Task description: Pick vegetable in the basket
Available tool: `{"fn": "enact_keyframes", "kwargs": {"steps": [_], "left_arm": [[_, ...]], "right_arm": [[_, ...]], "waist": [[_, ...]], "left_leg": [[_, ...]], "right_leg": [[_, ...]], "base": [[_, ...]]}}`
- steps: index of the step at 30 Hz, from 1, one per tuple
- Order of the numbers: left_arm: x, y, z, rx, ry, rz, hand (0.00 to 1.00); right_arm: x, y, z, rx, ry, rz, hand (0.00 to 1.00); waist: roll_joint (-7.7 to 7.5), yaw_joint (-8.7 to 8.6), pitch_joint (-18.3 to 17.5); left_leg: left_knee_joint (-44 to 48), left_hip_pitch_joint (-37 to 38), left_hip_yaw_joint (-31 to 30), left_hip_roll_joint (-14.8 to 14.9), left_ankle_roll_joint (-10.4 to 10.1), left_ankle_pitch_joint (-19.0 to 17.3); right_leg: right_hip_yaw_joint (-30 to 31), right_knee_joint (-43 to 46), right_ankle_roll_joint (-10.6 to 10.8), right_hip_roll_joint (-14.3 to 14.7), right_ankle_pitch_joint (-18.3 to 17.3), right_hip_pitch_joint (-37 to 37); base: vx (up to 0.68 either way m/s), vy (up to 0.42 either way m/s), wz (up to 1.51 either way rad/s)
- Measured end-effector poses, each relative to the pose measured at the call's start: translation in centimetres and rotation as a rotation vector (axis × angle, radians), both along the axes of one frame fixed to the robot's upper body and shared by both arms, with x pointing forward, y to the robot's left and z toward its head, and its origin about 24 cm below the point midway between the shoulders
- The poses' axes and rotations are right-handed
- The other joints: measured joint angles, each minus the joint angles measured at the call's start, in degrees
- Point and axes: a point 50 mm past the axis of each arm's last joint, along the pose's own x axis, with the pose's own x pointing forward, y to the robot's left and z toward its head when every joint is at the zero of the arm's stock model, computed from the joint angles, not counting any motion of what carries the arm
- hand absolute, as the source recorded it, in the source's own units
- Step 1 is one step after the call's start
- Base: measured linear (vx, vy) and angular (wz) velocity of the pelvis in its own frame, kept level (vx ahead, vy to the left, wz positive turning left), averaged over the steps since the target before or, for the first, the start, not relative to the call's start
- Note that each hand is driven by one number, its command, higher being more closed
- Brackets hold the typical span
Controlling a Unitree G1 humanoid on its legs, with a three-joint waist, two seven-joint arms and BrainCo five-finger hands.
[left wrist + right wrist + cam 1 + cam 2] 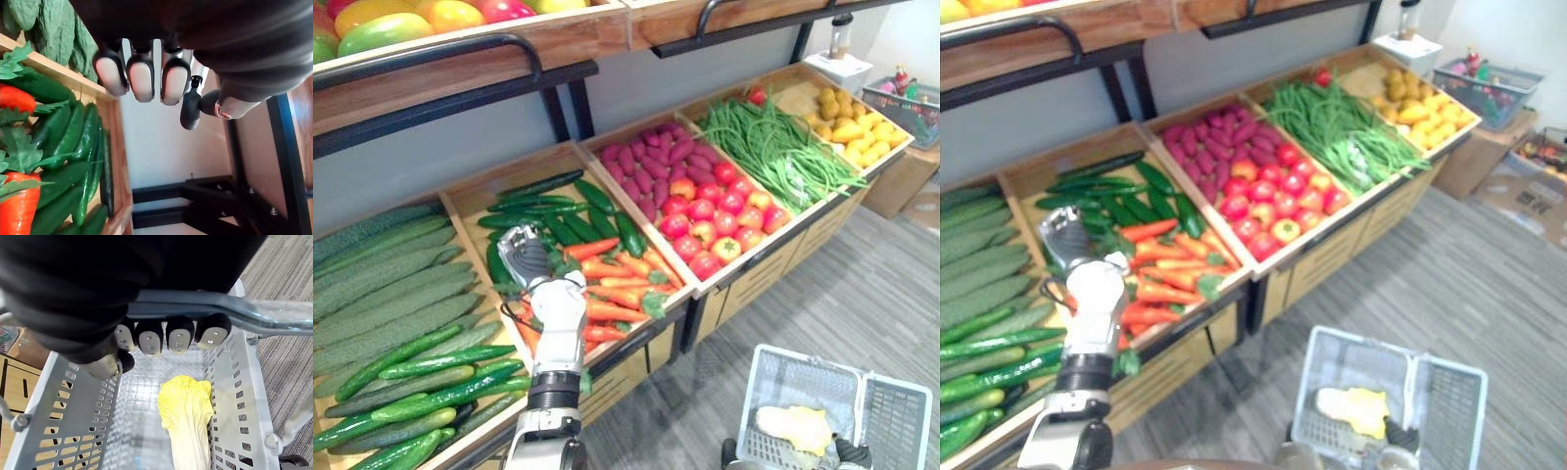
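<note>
My left hand (524, 257) hovers nearly shut over the wooden crate (470, 196) of dark green cucumbers (558, 211) and orange carrots (612, 284), with nothing between its fingers (141, 81). It sits at the crate's left side, just above the cucumbers (73, 132) and a carrot (14, 215). My right hand (149, 338) is shut on the grey handle (205, 311) of a white plastic basket (891, 411) held low over the floor. A pale yellow cabbage (188, 416) lies inside the basket.
Neighbouring crates hold long bumpy cucumbers (382, 284), purple sweet potatoes (651, 157), red tomatoes (720, 215), green beans (773, 147) and yellow produce (857, 122). An upper shelf with mangoes (411, 20) overhangs the stand. Grey floor (862, 284) lies to the right.
</note>
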Motion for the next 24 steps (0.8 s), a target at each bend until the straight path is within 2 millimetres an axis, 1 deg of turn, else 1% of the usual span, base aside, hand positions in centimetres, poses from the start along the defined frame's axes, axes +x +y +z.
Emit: {"fn": "enact_keyframes", "kwargs": {"steps": [2,5,13,16,18,21,24], "left_arm": [[-0.1,-0.1,-0.1,0.031,0.011,-0.008,0.0],[-0.5,-0.1,-1.0,0.041,0.043,-0.026,0.0],[-2.4,0.5,-3.8,0.114,0.173,-0.039,0.0],[-2.8,0.9,-4.8,0.104,0.212,-0.028,0.0],[-3.2,1.5,-6.2,0.073,0.277,-0.007,0.0],[-3.8,2.4,-7.7,0.045,0.344,0.028,0.0],[-4.2,2.9,-8.7,0.013,0.393,0.051,0.0]], "right_arm": [[0.0,0.0,0.0,0.0,0.0,-0.002,1.0],[0.0,0.0,0.0,-0.001,-0.001,-0.001,1.0],[-0.1,-0.1,0.0,-0.002,-0.001,-0.009,1.0],[-0.3,-0.2,0.0,-0.002,0.003,-0.011,1.0],[-0.5,-0.2,0.0,-0.002,0.008,-0.013,1.0],[-0.5,-0.2,0.0,-0.005,0.01,-0.008,1.0],[-0.4,-0.2,0.0,-0.011,0.015,0.005,1.0]], "waist": [[0.0,0.01,0.0],[0.0,0.05,0.0],[0.01,0.13,0.0],[0.01,0.15,0.0],[0.04,0.15,0.0],[0.05,0.15,0.0],[0.06,0.13,0.0]], "left_leg": [[0.0,0.0,-0.2,0.0,0.0,0.0],[0.0,0.0,-0.5,0.0,0.0,0.0],[-0.2,-0.2,-0.8,-0.1,0.1,0.1],[-0.2,-0.1,-1.1,0.0,0.1,0.1],[-0.2,0.0,-1.2,0.0,0.1,0.1],[-0.3,0.0,-1.2,0.0,0.1,0.1],[-0.2,-0.1,-1.2,0.0,0.1,0.1]], "right_leg": [[-0.2,0.0,0.0,0.0,0.0,0.1],[-0.5,0.0,0.0,-0.1,0.0,0.3],[-1.1,-0.5,0.0,-0.2,0.0,0.5],[-1.5,-0.9,0.0,-0.2,0.0,0.7],[-1.8,-1.2,0.0,-0.2,0.0,1.3],[-1.8,-1.3,0.0,-0.2,0.0,1.3],[-1.8,-1.5,0.1,-0.2,0.0,1.2]], "base": [[-0.02,-0.031,0.05],[-0.02,-0.026,0.05],[-0.01,-0.011,0.01],[0.0,-0.031,0.06],[-0.02,-0.03,0.06],[-0.01,-0.011,0.0],[-0.01,-0.024,0.0]]}}
